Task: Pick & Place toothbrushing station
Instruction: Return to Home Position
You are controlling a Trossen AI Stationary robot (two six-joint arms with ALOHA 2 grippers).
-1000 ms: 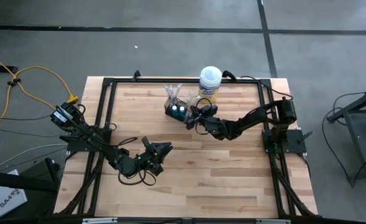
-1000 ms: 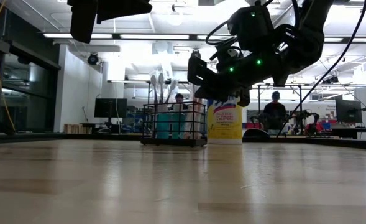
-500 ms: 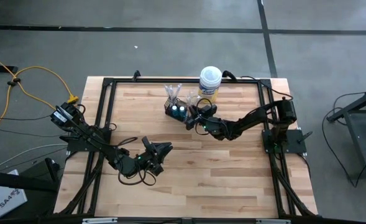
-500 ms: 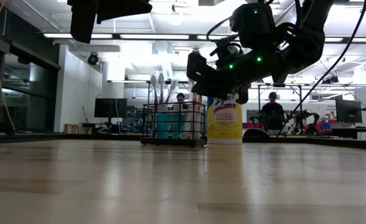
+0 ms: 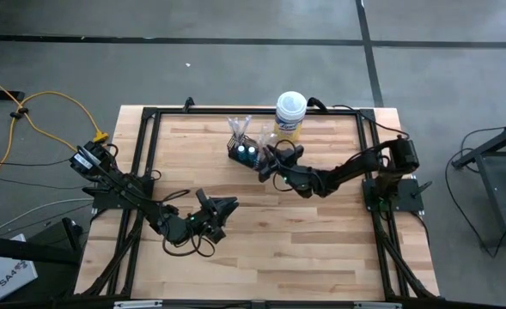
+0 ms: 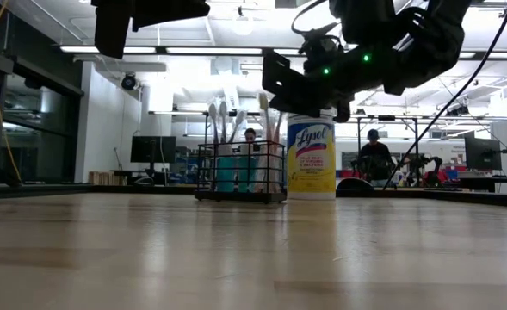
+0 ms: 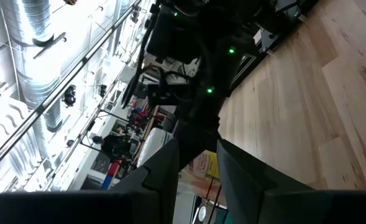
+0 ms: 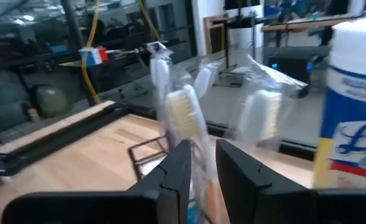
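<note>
From above, the basket (image 5: 233,157) sits near the desk's (image 5: 321,232) 12 o'clock edge. Toothbrushes (image 5: 240,127) stand in it, and two white-topped teal tubes (image 5: 249,154) sit beside them. A white-lidded canister (image 5: 290,112) stands just beside the basket, at its 2 o'clock. The right pincer (image 5: 268,161) hangs at the basket's 4 o'clock, close to the rim. The left pincer (image 5: 222,209) waits well apart, toward the desk's 7 o'clock.

At desk level, the brushes (image 6: 221,120) stand upright with their heads above the wire. The tubes (image 6: 225,172) sit low inside. The right pincer (image 6: 275,86) hangs above the basket's canister side, with nothing dangling from it.

Past the left wrist, the left pincer (image 7: 198,146) is narrowly parted and empty.

Past the right wrist, the right pincer (image 8: 201,146) is released by a narrow slot and grips nothing. A bristled head (image 8: 184,109) stands straight ahead of it (very near, I judge).

The risk lies in the retreat. If the right arm swings low or sideways as it leaves, it could catch a brush head and drag the light basket over, spilling brushes and tubes. It could also knock the canister. Rising first would avoid both.
</note>
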